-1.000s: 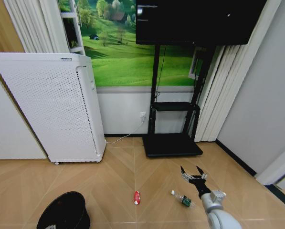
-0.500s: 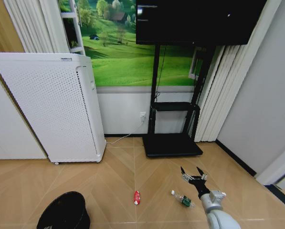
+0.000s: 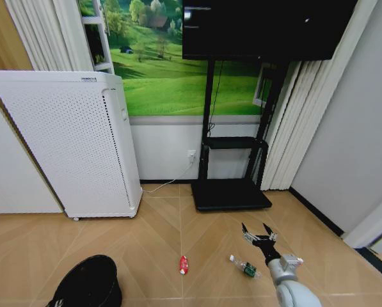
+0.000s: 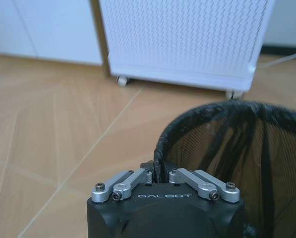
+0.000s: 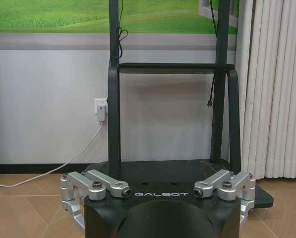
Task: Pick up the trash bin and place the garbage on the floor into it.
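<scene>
Down at the lower left of the head view, the trash bin [image 3: 85, 283] sits low over the floor [image 3: 159, 224]; in the left wrist view the left gripper [image 4: 157, 171], its body marked "GALBOT", has its fingers pressed together on the bin's mesh rim. Nearby stands the white perforated appliance [image 3: 69, 144]. The right gripper [image 3: 259, 233], also lettered "GALBOT" in its wrist view, hovers with fingers spread wide just beyond the clear bottle [image 3: 244, 266], whose green label is too small to read. A red can [image 3: 183, 264] lies on the parquet between bin and bottle, before the black TV stand [image 3: 231, 192].
</scene>
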{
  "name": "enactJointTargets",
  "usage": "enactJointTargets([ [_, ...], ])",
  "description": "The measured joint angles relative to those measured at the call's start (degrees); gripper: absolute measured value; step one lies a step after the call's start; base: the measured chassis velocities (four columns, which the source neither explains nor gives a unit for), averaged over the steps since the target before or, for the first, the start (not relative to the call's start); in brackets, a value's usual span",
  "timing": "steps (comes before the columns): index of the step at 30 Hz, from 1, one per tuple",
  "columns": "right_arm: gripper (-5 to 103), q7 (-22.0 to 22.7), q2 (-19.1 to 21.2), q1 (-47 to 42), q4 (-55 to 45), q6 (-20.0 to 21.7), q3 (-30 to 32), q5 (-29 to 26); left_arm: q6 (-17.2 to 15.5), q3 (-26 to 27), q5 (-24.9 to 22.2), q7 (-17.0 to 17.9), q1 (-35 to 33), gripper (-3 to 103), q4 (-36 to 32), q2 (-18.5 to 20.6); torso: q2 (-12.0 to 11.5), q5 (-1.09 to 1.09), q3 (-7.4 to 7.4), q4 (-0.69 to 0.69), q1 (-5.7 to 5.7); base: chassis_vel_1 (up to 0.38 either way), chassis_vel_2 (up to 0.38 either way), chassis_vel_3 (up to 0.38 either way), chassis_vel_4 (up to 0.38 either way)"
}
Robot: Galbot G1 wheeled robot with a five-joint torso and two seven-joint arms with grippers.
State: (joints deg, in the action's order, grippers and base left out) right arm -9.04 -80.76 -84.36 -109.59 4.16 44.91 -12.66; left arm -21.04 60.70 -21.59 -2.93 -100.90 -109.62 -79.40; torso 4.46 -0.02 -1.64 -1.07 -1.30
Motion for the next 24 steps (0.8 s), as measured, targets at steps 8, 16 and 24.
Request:
enactJointTargets([
  [8,100,0.16,-0.03,0.04,-0.26,0.20,-0.14,-0.04,8.98,-0.25,2.12,-6.69,6.78,7,0.55,1.72,0.00,0.01,-0.01,0.00,0.00,0.000,0.000,0.000,0.000],
  [16,100,0.30,-0.10,-0.09,-0.33,0.22,-0.06,-0.15,14.71,-2.82,1.83,-11.18,10.29,7,-1.03,3.12,0.00,0.02,-0.01,0.00,-0.01,0.000,0.000,0.000,0.000],
  [24,100,0.54,-0.03,0.02,-0.37,0.37,-0.76,-0.56,19.45,-5.95,-1.40,-14.56,14.74,7,-1.12,5.57,0.00,0.02,-0.01,0.00,-0.01,0.000,0.000,0.000,0.000],
])
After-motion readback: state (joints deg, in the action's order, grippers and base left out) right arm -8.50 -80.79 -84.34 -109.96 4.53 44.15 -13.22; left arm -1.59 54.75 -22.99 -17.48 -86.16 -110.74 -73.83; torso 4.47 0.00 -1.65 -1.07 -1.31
